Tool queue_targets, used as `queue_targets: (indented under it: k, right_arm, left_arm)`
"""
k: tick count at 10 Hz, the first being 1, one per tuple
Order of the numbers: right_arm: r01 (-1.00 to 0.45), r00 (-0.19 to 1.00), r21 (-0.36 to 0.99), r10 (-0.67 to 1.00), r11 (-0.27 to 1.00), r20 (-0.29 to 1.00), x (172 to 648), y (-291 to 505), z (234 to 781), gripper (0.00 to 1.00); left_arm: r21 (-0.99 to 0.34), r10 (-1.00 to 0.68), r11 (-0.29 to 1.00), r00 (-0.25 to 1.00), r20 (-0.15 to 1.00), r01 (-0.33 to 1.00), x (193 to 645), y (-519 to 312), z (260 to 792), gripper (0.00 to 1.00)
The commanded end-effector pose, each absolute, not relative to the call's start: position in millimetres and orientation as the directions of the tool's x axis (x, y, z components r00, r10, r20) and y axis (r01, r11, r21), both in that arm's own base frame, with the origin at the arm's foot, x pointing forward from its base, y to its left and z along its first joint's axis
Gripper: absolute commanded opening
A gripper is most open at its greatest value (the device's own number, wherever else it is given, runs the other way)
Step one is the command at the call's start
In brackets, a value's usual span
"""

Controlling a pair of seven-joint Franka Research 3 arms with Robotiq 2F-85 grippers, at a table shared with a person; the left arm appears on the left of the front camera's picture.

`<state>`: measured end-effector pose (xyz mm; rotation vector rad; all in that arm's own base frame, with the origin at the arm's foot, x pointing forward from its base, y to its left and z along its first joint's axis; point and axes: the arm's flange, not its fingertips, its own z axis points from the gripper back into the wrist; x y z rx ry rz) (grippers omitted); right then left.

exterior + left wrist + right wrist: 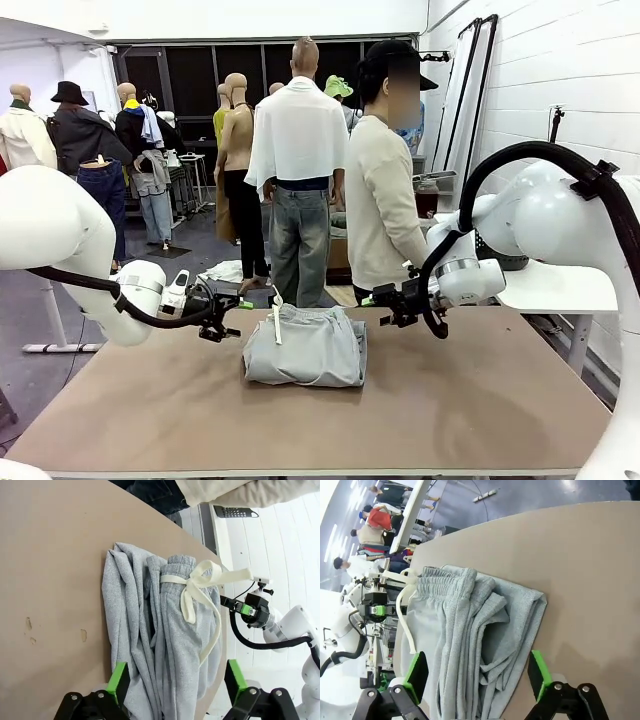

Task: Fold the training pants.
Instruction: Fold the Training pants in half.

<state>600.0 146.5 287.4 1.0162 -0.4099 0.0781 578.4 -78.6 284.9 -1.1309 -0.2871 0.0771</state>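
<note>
The training pants [304, 346], soft light-grey jersey sweatpants with a gathered elastic waistband, lie folded into a compact bundle near the middle of the brown table [460, 400], with the waistband toward the far edge. Their long white drawstring [192, 587] is tied in a bow at the waistband, and one end trails along the grey fabric. The folded layers show as stacked pleats in both wrist views [470, 640].

The left gripper [228, 308] hovers just left of the bundle, apart from it, its green-padded fingers [119, 680] spread wide with nothing between them. The right gripper [385, 298] hangs to the right of the bundle, near the far edge, its fingers [538, 672] likewise parted and empty.

A person in a cream sweater [380, 205] stands at the far side of the table.
</note>
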Motion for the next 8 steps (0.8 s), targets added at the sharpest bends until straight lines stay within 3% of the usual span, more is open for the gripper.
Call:
queue_targets:
  k: [1, 8]
  right_arm:
    - [-0.243, 0.923, 0.809, -0.129, 0.535, 0.363, 600.8, 144.0, 283.3, 1.00]
    - [-0.243, 0.923, 0.809, -0.129, 0.535, 0.363, 600.8, 144.0, 283.3, 1.00]
  left_arm:
    - [-0.903, 0.212, 0.423, 0.960, 0.183, 0.078, 578.8, -76.3, 283.0, 1.00]
    - [-0.903, 0.212, 0.423, 0.960, 0.183, 0.078, 578.8, -76.3, 283.0, 1.00]
